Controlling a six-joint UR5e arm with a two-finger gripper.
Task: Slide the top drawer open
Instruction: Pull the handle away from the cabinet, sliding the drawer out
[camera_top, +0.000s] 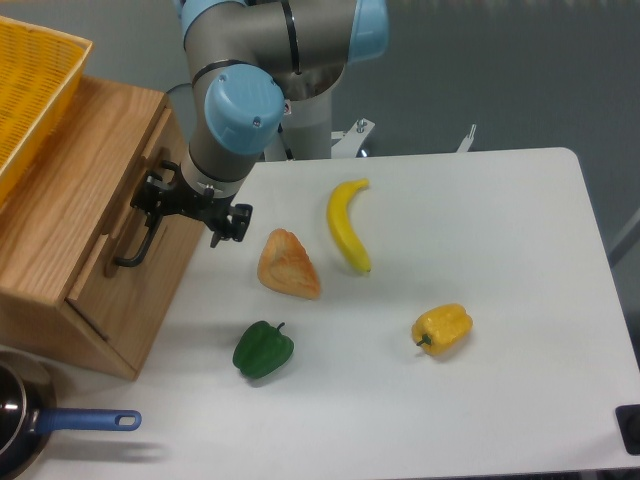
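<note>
The top drawer (128, 222) is the upper light-oak front of the wooden cabinet (60, 220) at the table's left. A long black bar handle (138, 250) runs down its front. My gripper (160, 200) is at the upper end of that handle, with its black fingers wide open. The drawer front stands a little way out from the cabinet body. The arm's blue-capped wrist (243, 110) hides part of the drawer's upper corner.
A yellow mesh basket (30, 90) sits on top of the cabinet. On the white table (500, 250) lie a banana (345, 225), a bread wedge (288, 265), a green pepper (263, 349) and a yellow pepper (442, 329). A blue-handled pan (85, 421) sits at the front left.
</note>
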